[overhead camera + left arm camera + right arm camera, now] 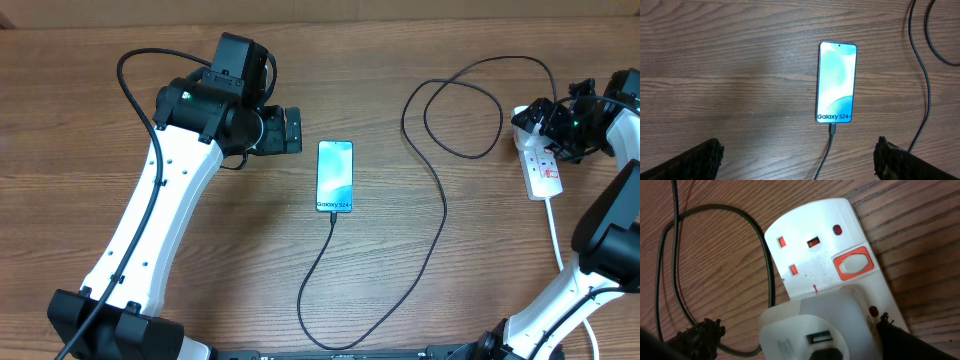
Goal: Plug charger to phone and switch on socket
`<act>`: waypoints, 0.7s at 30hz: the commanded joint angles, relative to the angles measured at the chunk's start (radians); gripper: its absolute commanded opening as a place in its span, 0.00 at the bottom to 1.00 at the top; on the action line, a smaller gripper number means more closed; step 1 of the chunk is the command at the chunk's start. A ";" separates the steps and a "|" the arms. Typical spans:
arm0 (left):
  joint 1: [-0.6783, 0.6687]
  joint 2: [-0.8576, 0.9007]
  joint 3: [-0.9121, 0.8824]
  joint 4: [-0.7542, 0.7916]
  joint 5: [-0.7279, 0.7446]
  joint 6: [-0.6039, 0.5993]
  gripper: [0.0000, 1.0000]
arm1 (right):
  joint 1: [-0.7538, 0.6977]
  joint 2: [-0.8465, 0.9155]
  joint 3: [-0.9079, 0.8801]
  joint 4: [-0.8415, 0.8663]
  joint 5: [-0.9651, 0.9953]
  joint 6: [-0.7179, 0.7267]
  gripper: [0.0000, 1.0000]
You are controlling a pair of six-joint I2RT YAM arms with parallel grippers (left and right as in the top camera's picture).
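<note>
The phone lies flat mid-table with its light-blue screen lit. The charger, a thin black cable, has its small tip in the phone's bottom edge; it loops right and back toward the socket. My left gripper hovers open just left of the phone; its fingertips are spread wide with nothing between them. My right gripper is open over the socket's far end. Its fingers straddle a white adapter plugged into the strip, below an orange-red switch.
The socket's thick white cord runs toward the front right, near the right arm's base. Loose loops of black cable lie on the wood left of the socket. The left arm crosses the table's left half.
</note>
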 commanded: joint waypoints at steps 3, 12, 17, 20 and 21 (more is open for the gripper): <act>-0.002 0.005 0.004 -0.001 -0.010 0.023 1.00 | 0.042 0.051 -0.019 0.008 -0.042 0.038 0.99; -0.002 0.005 0.004 -0.001 -0.010 0.023 1.00 | -0.002 0.051 0.078 -0.055 -0.039 0.033 0.99; -0.002 0.005 0.004 -0.001 -0.010 0.023 0.99 | -0.020 0.051 0.084 -0.049 -0.034 0.027 0.99; -0.002 0.005 0.004 -0.001 -0.010 0.023 1.00 | -0.022 0.051 0.084 -0.035 -0.035 0.014 0.99; -0.002 0.005 0.004 -0.001 -0.010 0.023 0.99 | -0.022 0.051 0.084 -0.029 -0.035 -0.002 0.99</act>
